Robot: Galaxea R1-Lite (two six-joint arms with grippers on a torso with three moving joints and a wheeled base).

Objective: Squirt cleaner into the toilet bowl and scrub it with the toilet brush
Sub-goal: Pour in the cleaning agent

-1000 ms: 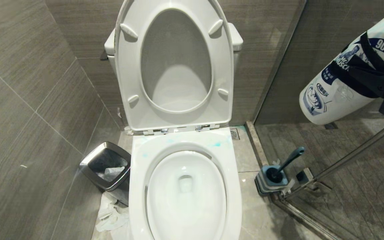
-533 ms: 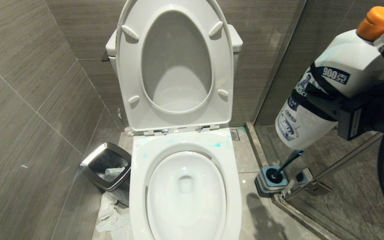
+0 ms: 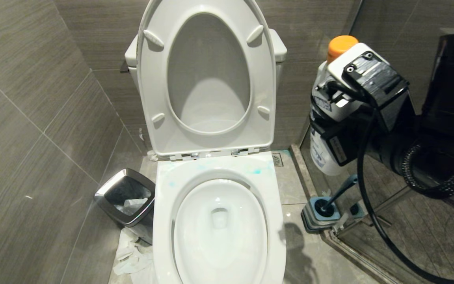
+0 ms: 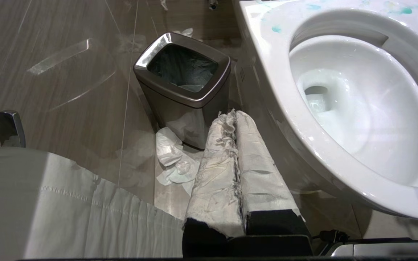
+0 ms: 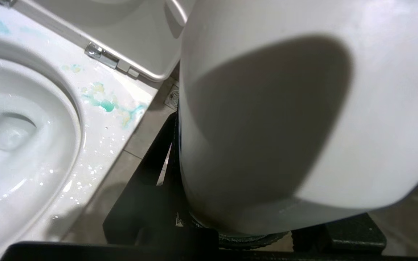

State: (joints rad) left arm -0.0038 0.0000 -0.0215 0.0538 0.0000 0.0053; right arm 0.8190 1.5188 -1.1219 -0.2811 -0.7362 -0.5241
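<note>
Cleaner [image 3: 323, 156] upright in the right hand [image 3: 331, 118], at 3 o'clock of the toilet bowl [image 3: 219, 228].
Right hand clamps the bottle's body above the toilet brush [image 3: 339, 193] in its holder; left hand [image 4: 236, 152], fingers pressed together, hangs beside the bin [image 4: 183, 87].

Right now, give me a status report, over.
Right gripper shut on cleaner, upright beside bowl. Left gripper shut, parked low by bin. Brush in holder. Nothing blocking.
</note>
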